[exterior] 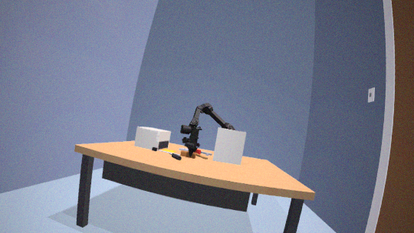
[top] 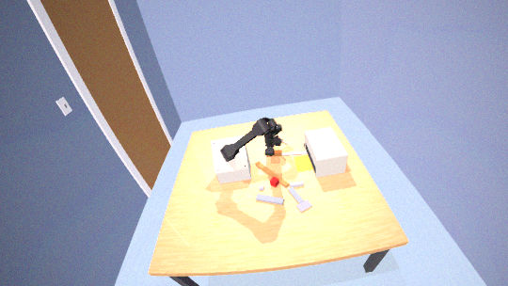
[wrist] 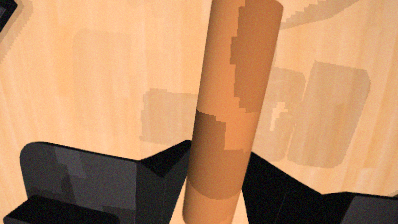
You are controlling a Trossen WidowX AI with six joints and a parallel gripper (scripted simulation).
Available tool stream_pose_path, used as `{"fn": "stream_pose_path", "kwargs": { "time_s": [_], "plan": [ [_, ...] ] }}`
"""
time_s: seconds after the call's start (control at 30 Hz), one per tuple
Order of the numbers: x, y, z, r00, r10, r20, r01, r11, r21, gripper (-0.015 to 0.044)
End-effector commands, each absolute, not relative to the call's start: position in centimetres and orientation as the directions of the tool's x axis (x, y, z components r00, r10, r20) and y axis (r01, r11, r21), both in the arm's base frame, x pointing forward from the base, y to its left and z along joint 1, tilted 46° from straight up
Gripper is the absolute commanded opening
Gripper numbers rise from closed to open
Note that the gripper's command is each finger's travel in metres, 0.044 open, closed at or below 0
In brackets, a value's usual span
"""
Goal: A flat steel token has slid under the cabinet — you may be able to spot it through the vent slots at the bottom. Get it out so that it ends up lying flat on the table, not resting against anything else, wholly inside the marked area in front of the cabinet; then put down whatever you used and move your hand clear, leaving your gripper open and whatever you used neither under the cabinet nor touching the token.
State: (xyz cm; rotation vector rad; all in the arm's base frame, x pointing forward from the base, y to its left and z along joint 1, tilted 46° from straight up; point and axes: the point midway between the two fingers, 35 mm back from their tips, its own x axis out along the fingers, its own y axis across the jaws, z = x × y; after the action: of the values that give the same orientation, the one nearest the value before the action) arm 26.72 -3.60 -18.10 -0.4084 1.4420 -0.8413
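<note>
My gripper is shut on a round orange-brown handle, low over the table. A thin pale shaft runs from the handle toward the cabinet in the top view. The white cabinet stands on the table, its dark opening facing the arm's side. The yellow marked area lies in front of it. The steel token cannot be made out in any view.
A black-handled tool lies near the front edge in the exterior view. A brown stick, a red block, a grey bar and a grey T-shaped piece lie nearby. A white box stands at the arm's base.
</note>
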Motion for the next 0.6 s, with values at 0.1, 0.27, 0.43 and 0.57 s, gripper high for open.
{"fn": "stream_pose_path", "kwargs": {
  "time_s": [0.1, 0.27, 0.43, 0.57],
  "plan": [
    [28.1, -3.9, -17.9, -0.08, -0.711, -0.699, 0.261, 0.662, -0.703, 0.0],
    [28.8, -4.1, -17.8, -0.08, -0.711, -0.699, 0.261, 0.662, -0.703, 0.0],
    [29.5, -4.3, -17.7, -0.08, -0.711, -0.699, 0.262, 0.661, -0.703, 0.0],
    [30.0, -4.4, -17.6, -0.08, -0.711, -0.699, 0.262, 0.661, -0.703, 0.0]
  ]
}}
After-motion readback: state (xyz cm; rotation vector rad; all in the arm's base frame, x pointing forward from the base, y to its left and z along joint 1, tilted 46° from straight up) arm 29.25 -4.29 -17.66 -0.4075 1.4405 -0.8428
